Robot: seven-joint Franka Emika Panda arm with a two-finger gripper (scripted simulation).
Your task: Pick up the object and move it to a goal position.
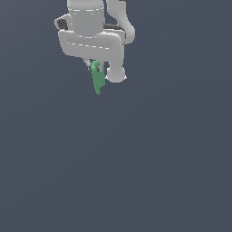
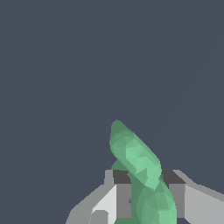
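Observation:
The object [image 1: 97,79] is a small, narrow, bright green piece with bumpy edges. In the exterior view it hangs down from under the white arm, near the top of the picture. My gripper [image 1: 96,68] is shut on its upper end, and its lower tip points down, free of the fingers. In the wrist view the green object [image 2: 135,157] sticks out from between the two grey fingers [image 2: 124,197], which press on it from both sides. My gripper [image 2: 146,192] holds it above the plain dark surface.
A plain dark grey-blue surface [image 1: 136,172] fills both views. The white arm [image 1: 93,31] takes up the upper part of the exterior view. No goal marker shows.

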